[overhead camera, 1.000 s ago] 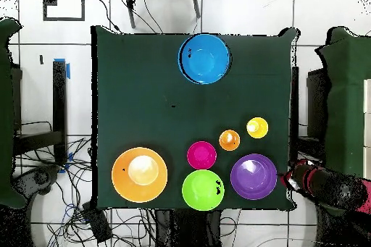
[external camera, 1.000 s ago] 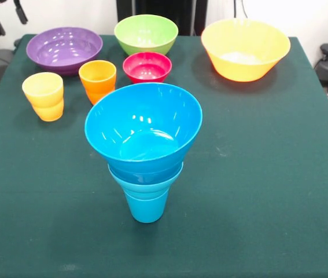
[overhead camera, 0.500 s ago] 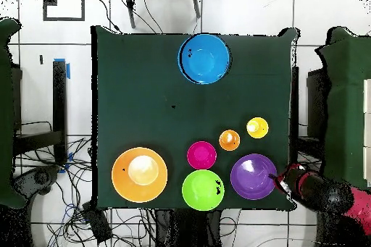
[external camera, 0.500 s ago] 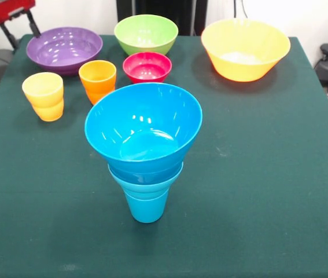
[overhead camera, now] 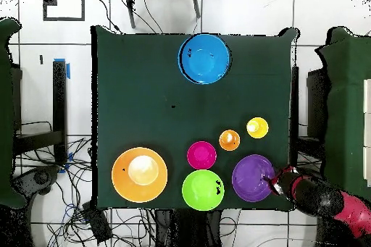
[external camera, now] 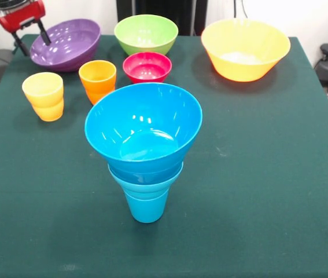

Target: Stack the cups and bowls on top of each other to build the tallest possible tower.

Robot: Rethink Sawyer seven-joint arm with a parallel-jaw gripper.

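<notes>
Gripper point(external camera: 32, 38) presses the purple bowl's point(external camera: 71, 40) rim — bowl tilted.

One camera looks at me from across the table point(external camera: 279, 191), angled down and close enough that the near edge and both near corners are cut off. The other hangs high above, looking straight down with my base at the bottom, taking in the whole table point(overhead camera: 145, 85) and the floor around it. Both share the tabletop, turned half round between them.
</notes>
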